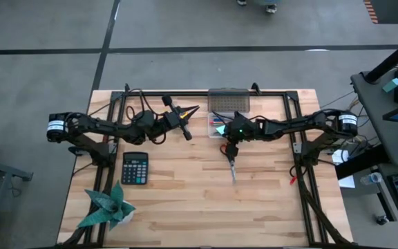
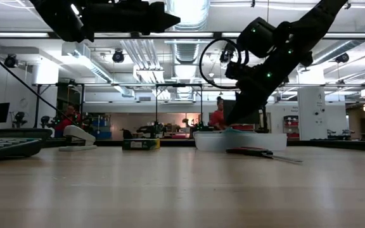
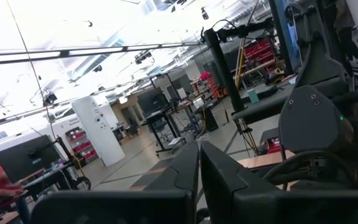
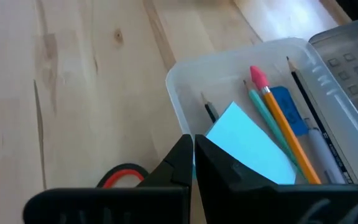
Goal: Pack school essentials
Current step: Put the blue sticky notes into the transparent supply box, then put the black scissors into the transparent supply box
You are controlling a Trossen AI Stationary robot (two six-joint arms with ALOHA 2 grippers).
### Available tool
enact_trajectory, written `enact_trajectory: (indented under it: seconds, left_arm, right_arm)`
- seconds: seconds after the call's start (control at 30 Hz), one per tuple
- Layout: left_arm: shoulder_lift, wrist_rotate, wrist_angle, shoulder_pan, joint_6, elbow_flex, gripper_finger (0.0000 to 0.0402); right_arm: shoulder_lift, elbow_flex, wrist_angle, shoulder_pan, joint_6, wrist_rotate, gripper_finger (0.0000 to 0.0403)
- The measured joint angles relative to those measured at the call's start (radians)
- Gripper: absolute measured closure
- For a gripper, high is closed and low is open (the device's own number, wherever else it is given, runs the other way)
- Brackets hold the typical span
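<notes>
A clear plastic box (image 1: 221,125) stands mid-table with its lid (image 1: 229,102) open toward the far edge. Pencils (image 4: 278,130), a blue eraser (image 4: 289,107) and a light-blue note pad (image 4: 247,146) are inside it. My right gripper (image 4: 193,152) is at the box's near wall, pointing down and shut on the pad. Red-handled scissors (image 1: 232,166) lie flat on the table just nearer. A yellow-green crayon box (image 2: 140,144) rests on the table. My left gripper (image 3: 199,165) is shut on nothing, raised over the table's left half (image 1: 185,131). My right gripper pinches the note pad by its lower corner (image 4: 211,138) between the two fingers, coming steeply from above. The fingers hide the contact itself. The pad stands tilted inside the box, its upper part leaning over the pencils.
A black calculator (image 1: 135,168) lies left of centre, and a green potted plant (image 1: 106,207) sits at the near left corner. A white stapler (image 2: 75,136) shows in the low view. People work in the room beyond the table. Bare wood stretches across the near right part.
</notes>
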Motion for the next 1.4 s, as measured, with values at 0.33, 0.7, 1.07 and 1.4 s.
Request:
enact_trajectory:
  seconds: [0.33,0.7,1.07,1.4]
  left_arm:
    - [0.0,0.0,0.002,0.0,0.0,0.0,0.0402]
    - [0.0,0.0,0.004,0.001,0.0,0.001,0.0402]
    - [0.0,0.0,0.0,0.0,-0.001,0.001,0.0402]
    - [0.0,0.0,0.004,0.0,-0.003,0.002,0.0402]
  right_arm:
    - [0.024,0.0,0.031,0.0,0.0,0.127,0.0394]
    - [0.01,0.0,0.029,0.001,0.024,0.102,0.0394]
    - [-0.143,-0.001,-0.098,0.043,0.17,0.004,0.0394]
    - [-0.18,-0.001,-0.155,0.14,0.532,-0.111,0.0394]
